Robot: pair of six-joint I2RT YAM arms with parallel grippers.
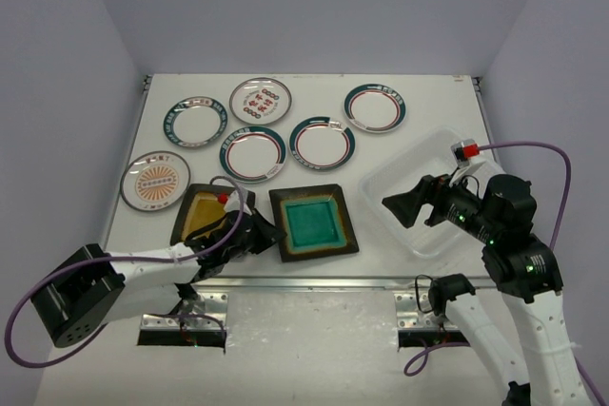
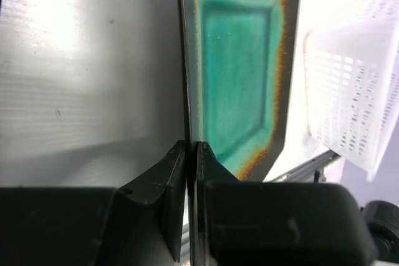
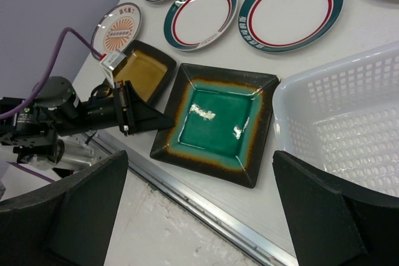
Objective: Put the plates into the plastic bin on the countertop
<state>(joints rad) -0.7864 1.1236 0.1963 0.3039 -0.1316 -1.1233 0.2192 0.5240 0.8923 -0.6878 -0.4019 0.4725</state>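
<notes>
Teal square dark-rimmed glazed plate (image 1: 314, 221) lies on the matte white countertop (image 1: 428, 92), my left claw (image 1: 269, 233) clamped on its rim. Grasp looks made; next I should lift it rightward into the translucent gridded plastic bin (image 1: 419, 161). My right claw (image 1: 404, 204) hangs spread apart.

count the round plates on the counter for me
6: back-left plate, back-centre plate, back-right plate, middle-left plate, middle-right plate, far-left orange-motif plate. None looks hidden.
</notes>
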